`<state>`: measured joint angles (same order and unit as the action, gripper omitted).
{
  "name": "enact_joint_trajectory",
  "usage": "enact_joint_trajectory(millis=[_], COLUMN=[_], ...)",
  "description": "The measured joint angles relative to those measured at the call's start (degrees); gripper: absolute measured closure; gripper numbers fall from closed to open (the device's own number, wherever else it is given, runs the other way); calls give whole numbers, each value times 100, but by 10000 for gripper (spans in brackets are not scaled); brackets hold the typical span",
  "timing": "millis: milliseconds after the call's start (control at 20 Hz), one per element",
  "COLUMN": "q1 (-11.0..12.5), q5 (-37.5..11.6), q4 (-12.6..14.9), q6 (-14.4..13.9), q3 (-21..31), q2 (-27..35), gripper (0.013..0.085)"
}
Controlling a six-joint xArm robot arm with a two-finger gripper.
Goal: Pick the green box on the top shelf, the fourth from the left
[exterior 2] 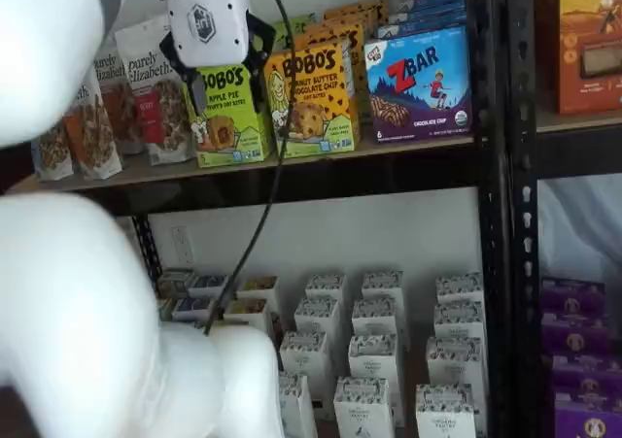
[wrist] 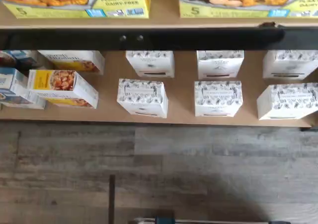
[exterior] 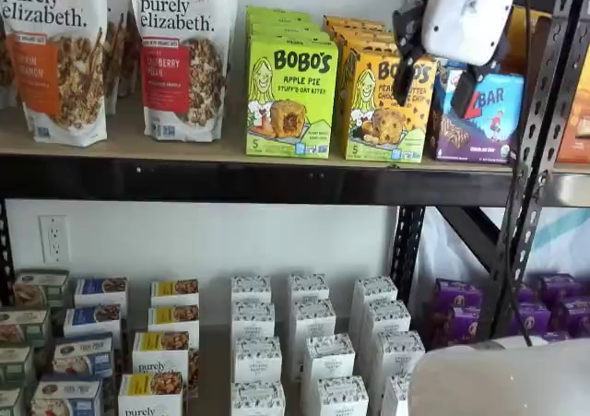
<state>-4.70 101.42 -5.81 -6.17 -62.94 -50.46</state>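
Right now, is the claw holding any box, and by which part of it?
Nothing is held. The claw hangs open in front of the green box on the top shelf, its fingers apart with no box between them.

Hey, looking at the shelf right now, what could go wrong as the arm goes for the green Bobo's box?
1. The green box stands close beside the yellow-orange Bobo's box, so a finger may nudge or catch the neighbor.
2. More green cartons sit right behind it, leaving little depth.
3. The gripper hangs in front with its jaws apart, and its cable may snag the top shelf.
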Motion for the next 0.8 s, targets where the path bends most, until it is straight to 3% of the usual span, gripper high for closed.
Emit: enact_joint_trajectory(millis=[500,800], q1=[-737,-1041], q5=[-572,-1017], q4=[82,136], q6=[-657,-900], q3=[-238,-442], q2=[520,861], gripper=[130,130])
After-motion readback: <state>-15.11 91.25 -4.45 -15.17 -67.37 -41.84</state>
